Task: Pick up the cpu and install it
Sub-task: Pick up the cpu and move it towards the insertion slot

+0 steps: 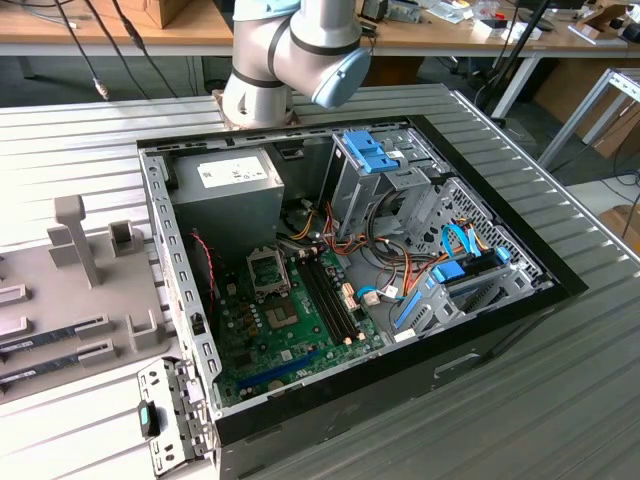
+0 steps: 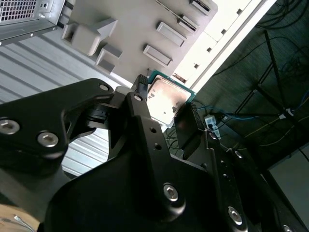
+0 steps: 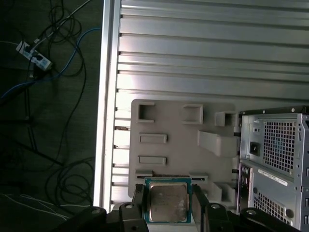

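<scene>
The cpu (image 2: 164, 99) (image 3: 167, 203), a flat square chip with a dull silver top and a thin green rim, sits clamped between my two black fingers in both wrist views. My gripper (image 2: 163, 104) (image 3: 168, 205) is shut on its two opposite edges and holds it in the air, well above the grey holder plate (image 3: 178, 145) (image 2: 140, 29). In the exterior view the open computer case (image 1: 480, 330) lies on the table with the green motherboard (image 1: 290, 330) inside. The motherboard's square socket (image 1: 268, 272) stands with its frame open.
A grey power-supply box (image 1: 225, 190) and blue drive brackets (image 1: 365, 150) fill the case's far side, with loose cables (image 1: 400, 270) beside the board. The grey holder plate (image 1: 60, 300) lies on the slatted table at the exterior view's left. The case's rear (image 3: 275, 159) borders the plate.
</scene>
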You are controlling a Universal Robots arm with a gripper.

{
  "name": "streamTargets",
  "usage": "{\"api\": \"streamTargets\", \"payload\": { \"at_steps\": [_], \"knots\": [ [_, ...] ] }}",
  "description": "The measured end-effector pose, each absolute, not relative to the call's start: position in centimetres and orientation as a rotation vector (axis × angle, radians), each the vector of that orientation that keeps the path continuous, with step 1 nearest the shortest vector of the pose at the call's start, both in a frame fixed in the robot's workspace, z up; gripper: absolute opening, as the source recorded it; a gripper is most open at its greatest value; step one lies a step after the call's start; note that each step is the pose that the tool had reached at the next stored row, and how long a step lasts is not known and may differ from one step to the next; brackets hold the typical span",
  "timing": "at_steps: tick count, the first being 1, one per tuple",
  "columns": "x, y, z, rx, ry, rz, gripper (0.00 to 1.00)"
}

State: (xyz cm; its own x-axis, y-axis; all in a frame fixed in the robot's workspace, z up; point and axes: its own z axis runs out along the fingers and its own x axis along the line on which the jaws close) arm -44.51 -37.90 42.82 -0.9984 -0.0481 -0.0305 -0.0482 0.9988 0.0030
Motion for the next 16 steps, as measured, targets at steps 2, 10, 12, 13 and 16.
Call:
{"api": "streamTargets", "payload": {
  "at_steps": [2, 10, 12, 13, 16],
  "knots": [
    [-44.4, -37.9, 42.8, -0.075, 3.11, 0.006, 0.47],
    [-43.6, -37.9, 42.8, -0.075, 3.11, 0.006, 0.47],
    [-43.3, -38.0, 42.8, -0.075, 3.11, 0.006, 0.47],
    [-43.2, -38.0, 42.8, -0.075, 3.11, 0.006, 0.47],
    [-42.9, -38.0, 42.8, -0.075, 3.11, 0.006, 0.47]
  ]
}}
